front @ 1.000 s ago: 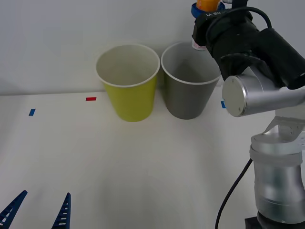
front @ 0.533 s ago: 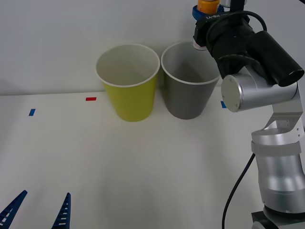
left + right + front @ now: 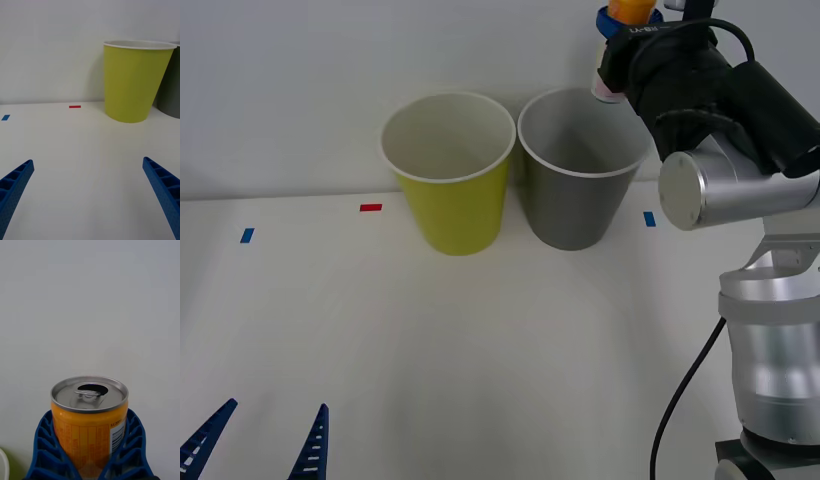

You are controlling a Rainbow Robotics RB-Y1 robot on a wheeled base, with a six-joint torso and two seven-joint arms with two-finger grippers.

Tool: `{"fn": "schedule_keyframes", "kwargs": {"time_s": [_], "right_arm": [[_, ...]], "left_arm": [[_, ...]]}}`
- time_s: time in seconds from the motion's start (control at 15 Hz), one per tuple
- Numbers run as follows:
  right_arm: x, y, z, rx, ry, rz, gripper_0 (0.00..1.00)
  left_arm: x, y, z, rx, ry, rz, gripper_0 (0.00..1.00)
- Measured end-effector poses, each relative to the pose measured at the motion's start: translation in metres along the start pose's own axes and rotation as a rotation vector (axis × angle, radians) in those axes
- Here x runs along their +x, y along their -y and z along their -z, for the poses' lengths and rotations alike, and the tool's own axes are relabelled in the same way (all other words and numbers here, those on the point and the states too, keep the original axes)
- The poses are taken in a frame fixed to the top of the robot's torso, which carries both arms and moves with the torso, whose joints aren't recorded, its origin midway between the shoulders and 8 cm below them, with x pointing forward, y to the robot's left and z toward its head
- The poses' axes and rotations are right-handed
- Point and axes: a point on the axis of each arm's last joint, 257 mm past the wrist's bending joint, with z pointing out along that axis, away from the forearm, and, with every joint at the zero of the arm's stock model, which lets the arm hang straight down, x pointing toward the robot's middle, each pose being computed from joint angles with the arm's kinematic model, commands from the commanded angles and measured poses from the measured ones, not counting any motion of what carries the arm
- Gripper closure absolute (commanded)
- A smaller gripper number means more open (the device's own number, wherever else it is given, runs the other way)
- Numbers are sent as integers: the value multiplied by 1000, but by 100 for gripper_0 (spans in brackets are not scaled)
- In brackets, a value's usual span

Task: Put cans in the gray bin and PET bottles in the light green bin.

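Right hand point(image 3: 90, 465) is up high at the far right of the front view, clamped on the can point(image 3: 89, 416), blue ribbed fingers point(image 3: 47, 444) pressing both sides of it. From the wrist camera the can stands upright, silvery top with the tab and an open mouth, orange wall, a white label patch with a barcode at one side; its lower body is hidden down between the fingers. In the front view the orange end of the can point(image 3: 629, 10) peeks above the black wrist, cut off by the picture's top edge, its pale end shows below, and the arm's bulk covers the rest of the hand.

The can sits above and just behind the right rim of the gray bin point(image 3: 572, 195), not inside it. That bin stands upright on the white tabletop point(image 3: 480, 340), just beside the light green bin point(image 3: 452, 190) on its left; whether the two touch is hard to tell.

Left hand point(image 3: 90, 195) hangs low at the near left corner, fingers spread wide and holding nothing, only the blue tips point(image 3: 312, 445) poking into the front view. Its camera sees the green bin whole and just a sliver of the gray one, cut off at the edge
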Motion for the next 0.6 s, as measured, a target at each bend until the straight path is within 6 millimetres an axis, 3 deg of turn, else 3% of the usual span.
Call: {"fn": "schedule_keyframes", "kwargs": {"time_s": [0.6], "right_arm": [[7, 1, -2, -6, -13, -32, 100]], "left_arm": [[0, 0, 0, 0, 0, 0, 0]]}}
